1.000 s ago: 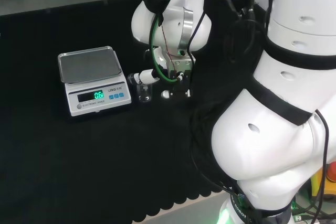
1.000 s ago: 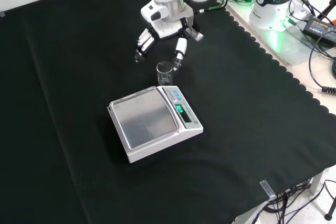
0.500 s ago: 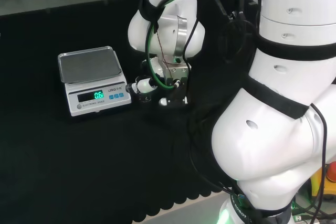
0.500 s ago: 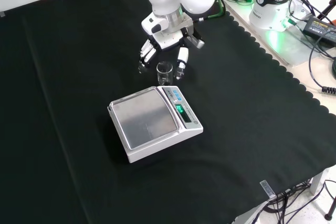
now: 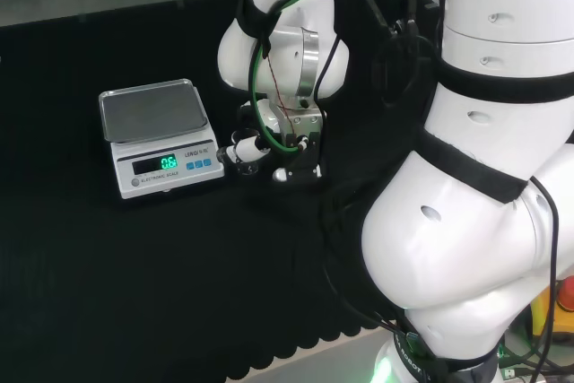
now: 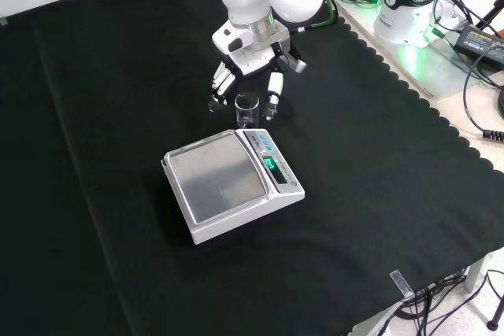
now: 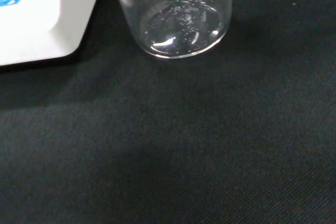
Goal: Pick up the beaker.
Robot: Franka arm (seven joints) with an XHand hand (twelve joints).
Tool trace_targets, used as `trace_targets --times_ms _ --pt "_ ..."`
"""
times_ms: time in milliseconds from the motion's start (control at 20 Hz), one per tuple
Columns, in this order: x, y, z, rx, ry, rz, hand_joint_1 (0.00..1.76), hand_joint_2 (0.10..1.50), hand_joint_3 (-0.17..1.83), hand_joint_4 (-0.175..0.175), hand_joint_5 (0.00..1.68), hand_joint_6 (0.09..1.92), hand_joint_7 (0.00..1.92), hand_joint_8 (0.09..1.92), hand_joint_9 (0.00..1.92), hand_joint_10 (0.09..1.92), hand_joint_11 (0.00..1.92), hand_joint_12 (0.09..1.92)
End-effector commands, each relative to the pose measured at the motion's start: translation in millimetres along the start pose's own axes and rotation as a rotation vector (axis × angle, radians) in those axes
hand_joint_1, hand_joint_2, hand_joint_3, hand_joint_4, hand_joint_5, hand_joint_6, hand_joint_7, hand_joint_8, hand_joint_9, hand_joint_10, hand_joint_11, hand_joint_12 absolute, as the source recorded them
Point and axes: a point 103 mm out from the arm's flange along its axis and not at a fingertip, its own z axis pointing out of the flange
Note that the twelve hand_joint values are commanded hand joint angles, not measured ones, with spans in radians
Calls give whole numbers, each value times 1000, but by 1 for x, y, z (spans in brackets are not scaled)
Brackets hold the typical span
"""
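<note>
Front view: one beaker (image 6: 246, 109) beside one scale (image 6: 231, 184), between the open robot hand's (image 6: 250, 64) uncurled fingers.

A white scale (image 6: 233, 186) sits on the black cloth (image 6: 94, 155). Its flat grey pan (image 5: 151, 112) is bare. Green numbers glow on its little screen (image 5: 168, 163), with blue buttons (image 5: 203, 164) just beside the screen.

Clear glossy beaker (image 7: 178, 17), matt woven black cloth (image 7: 210, 145), brushed-metal scale (image 6: 216, 182) pan.
</note>
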Motion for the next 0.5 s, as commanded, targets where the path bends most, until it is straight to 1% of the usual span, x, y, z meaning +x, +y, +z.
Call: trace_targets --times_ms 50,150,200,300,350,400,450,500 --pt "-3 0 -1 -6 -19 30 739 742 93 3 575 87 540 847 1013 608 887 1199" --pt "-3 0 -1 -28 -29 25 837 752 121 -8 663 148 659 842 1170 540 1062 1087" --pt "-3 0 -1 -40 -34 21 884 750 150 -16 719 244 725 838 1259 479 1156 1020" --pt "-2 0 -1 -64 -47 15 963 722 259 -57 848 473 887 836 1441 345 1337 883" --pt "-2 0 -1 -75 -54 13 993 703 322 -88 915 543 963 834 1522 291 1414 820" --pt "-2 0 -1 -86 -63 11 1018 684 383 -125 983 579 1042 821 1593 245 1479 765" --pt "0 0 -1 -96 -79 7 1038 666 436 -149 1037 590 1109 801 1646 204 1527 721" --pt "1 0 -1 -101 -90 5 1084 702 438 -102 1134 581 1174 778 1689 167 1566 689"
